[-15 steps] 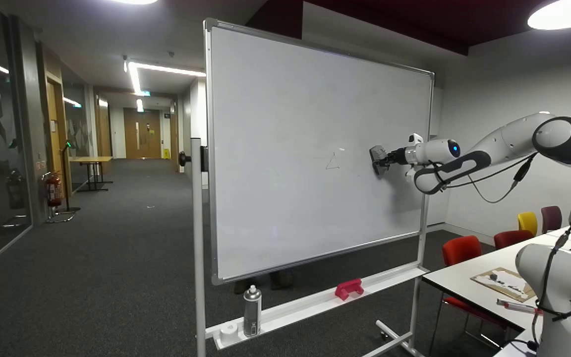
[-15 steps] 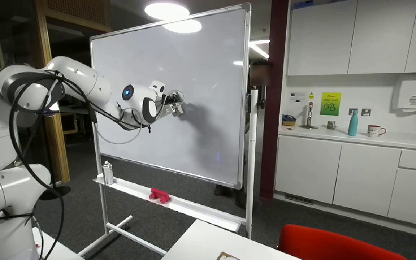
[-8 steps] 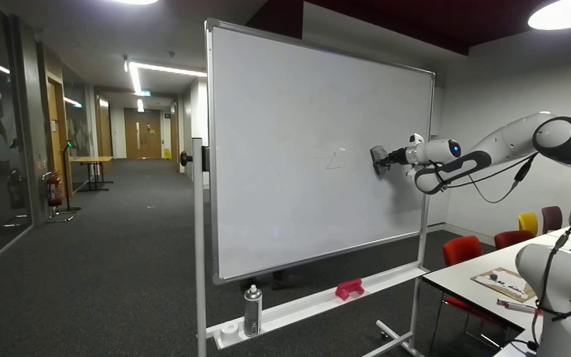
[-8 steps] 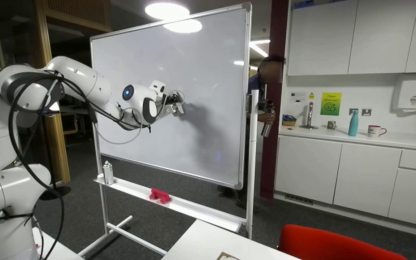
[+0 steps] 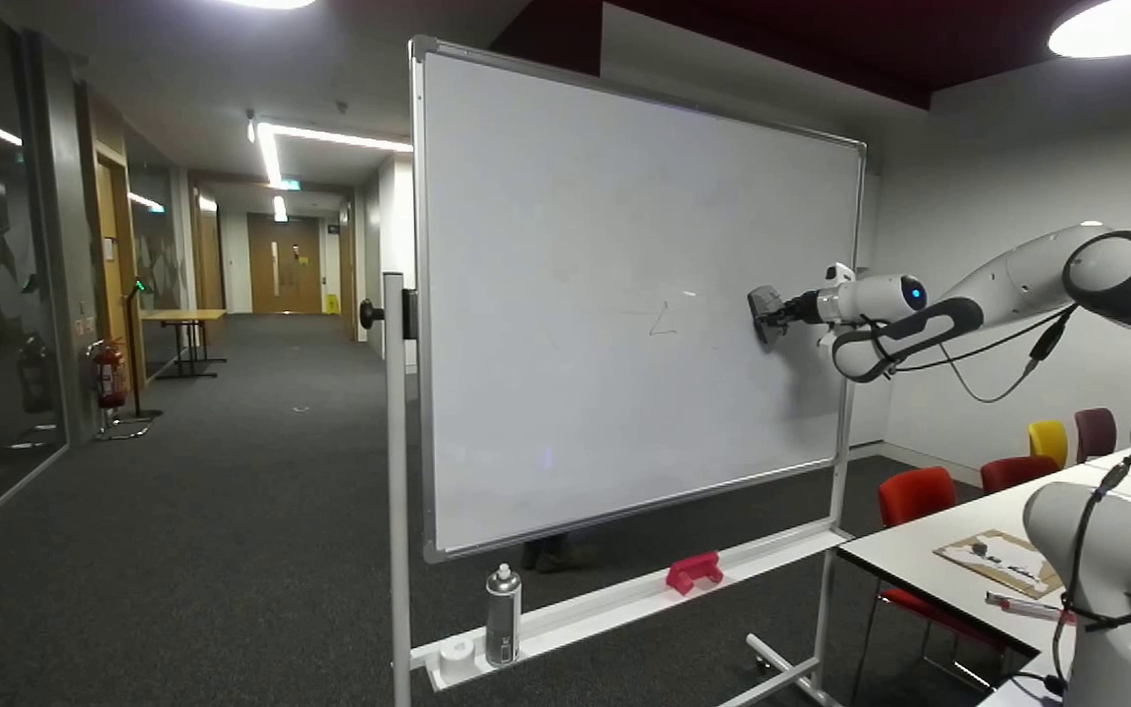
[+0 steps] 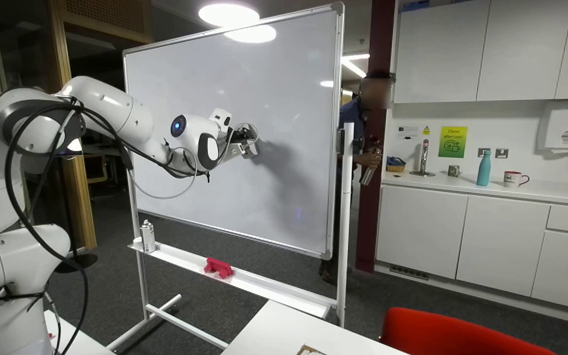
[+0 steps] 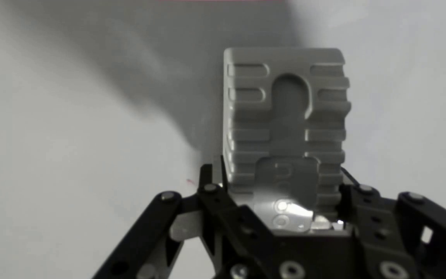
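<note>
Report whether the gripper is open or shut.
The gripper is shut on the grey eraser; the wrist view shows fingers against both sides.

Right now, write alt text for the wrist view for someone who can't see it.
A black gripper holds a ribbed gray eraser by its sides, in front of a whiteboard. A dark shadow spreads above and left of the eraser.

In an exterior view, clocked from its centre, the arm extends from nine o'clock, jaws gripping a block at the whiteboard; a can stands at eight, a person at two, a bottle and mug at three.
</note>
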Motion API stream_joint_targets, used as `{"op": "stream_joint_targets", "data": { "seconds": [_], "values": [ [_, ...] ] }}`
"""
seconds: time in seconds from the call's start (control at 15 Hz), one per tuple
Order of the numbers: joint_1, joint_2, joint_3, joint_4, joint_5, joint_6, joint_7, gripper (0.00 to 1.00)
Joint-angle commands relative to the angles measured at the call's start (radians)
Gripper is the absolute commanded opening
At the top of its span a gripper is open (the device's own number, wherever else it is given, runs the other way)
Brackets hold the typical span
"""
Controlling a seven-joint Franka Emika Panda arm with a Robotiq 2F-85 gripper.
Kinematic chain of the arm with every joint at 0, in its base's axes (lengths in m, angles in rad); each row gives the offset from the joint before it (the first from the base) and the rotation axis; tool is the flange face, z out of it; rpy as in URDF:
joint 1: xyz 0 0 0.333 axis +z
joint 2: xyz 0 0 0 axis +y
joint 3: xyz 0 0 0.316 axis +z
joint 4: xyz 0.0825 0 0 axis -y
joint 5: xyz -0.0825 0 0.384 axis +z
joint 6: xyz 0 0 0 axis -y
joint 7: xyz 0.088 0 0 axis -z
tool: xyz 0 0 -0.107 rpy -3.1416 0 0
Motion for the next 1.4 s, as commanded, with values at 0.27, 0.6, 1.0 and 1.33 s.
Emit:
{"op": "stream_joint_targets", "data": {
  "seconds": [0.27, 0.6, 1.0, 1.33],
  "values": [
    [-0.069, -0.108, -0.01, 0.058, -0.002, -0.017, 0.015, 0.35],
    [-0.067, -0.102, -0.022, 0.038, 0.001, -0.014, 0.008, 0.6],
    [-0.061, -0.072, -0.001, 0.037, 0.012, -0.017, -0.004, 0.35],
    [-0.036, -0.02, 0.049, 0.009, 0.01, -0.018, -0.031, 0.35]
  ]
}}
